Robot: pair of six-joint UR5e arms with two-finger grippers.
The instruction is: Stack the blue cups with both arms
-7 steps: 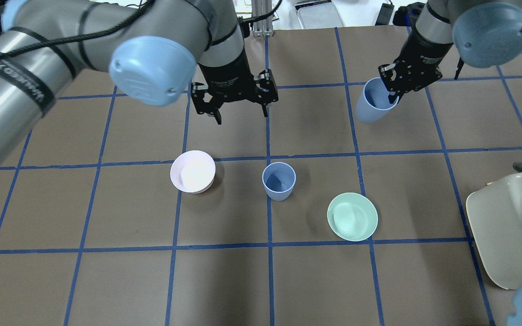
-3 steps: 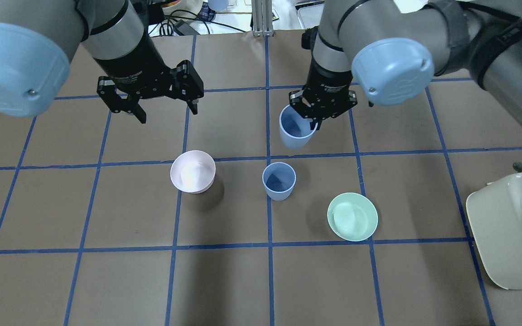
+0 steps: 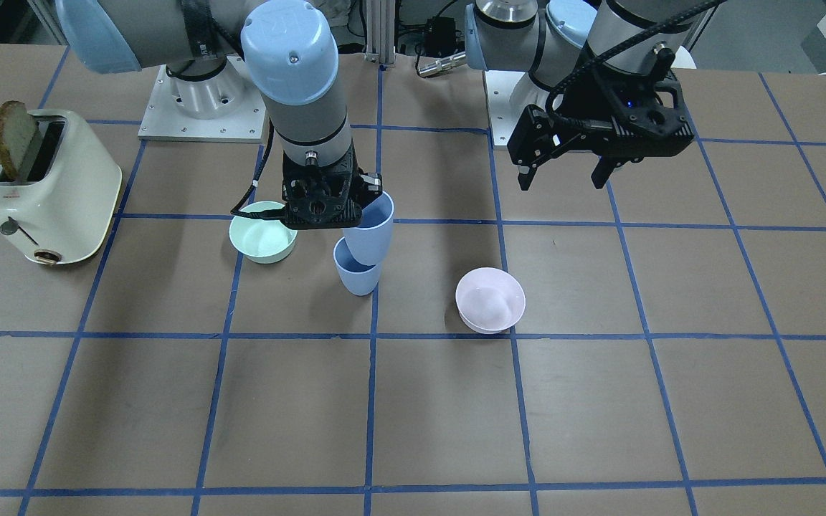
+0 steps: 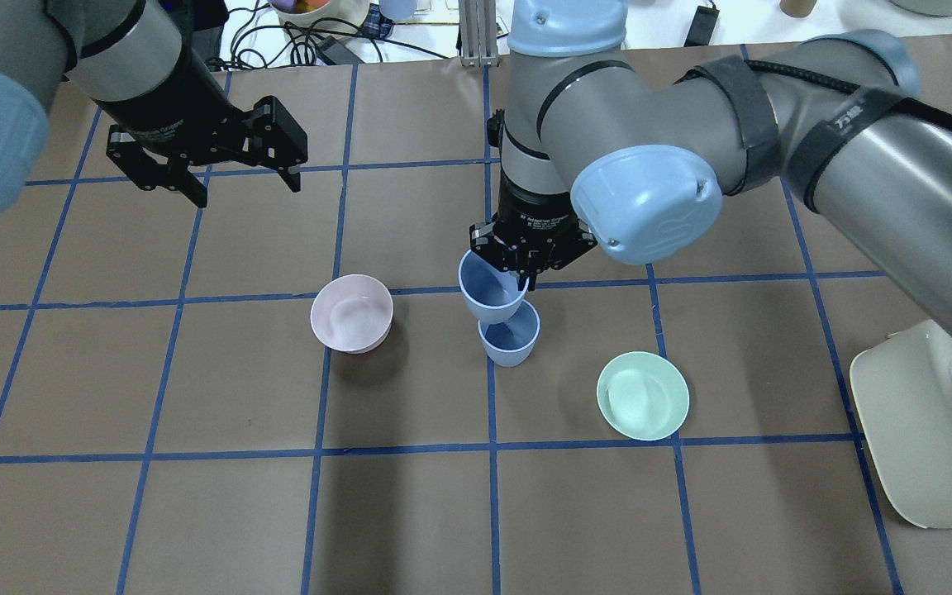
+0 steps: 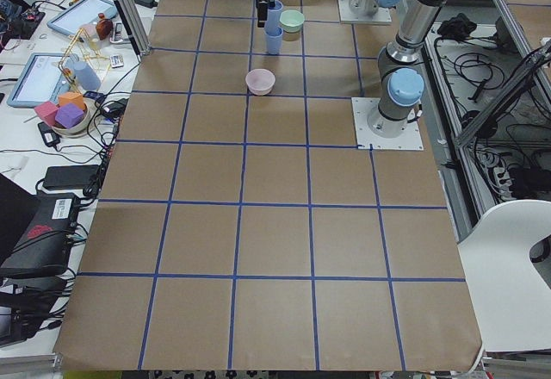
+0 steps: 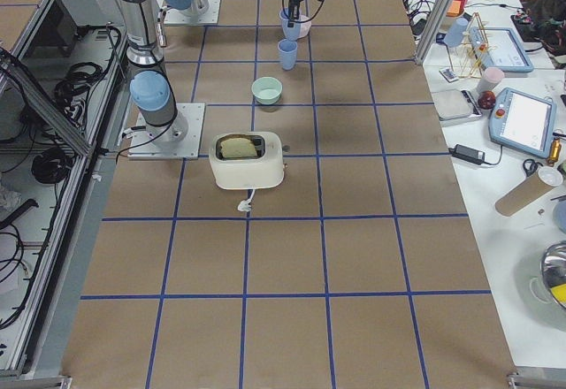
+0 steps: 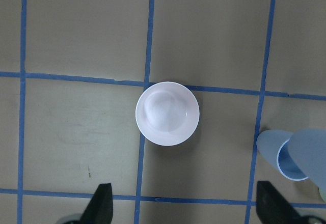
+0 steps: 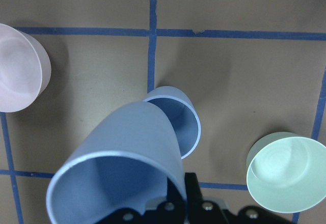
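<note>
Shifted from upper right to centre frame, right gripper [image 4: 530,268] pinches the rim of the raised blue cup [image 4: 488,289] just over the standing blue cup [image 4: 511,340], while left gripper [image 4: 245,190], upper left, hangs spread wide and empty.

The cups [image 4: 509,349] are periwinkle, seemingly paler-rimmed, the pink bowl [image 4: 351,312] pale, green bowl [image 4: 642,395] mint, table [image 4: 211,512] brown with blue gridlines.

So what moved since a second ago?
The right gripper carried the held cup from the far right across to just over the standing cup, not in it yet. The open left gripper swung away to the left, empty. The standing cup, pink bowl and green bowl stayed put.
</note>
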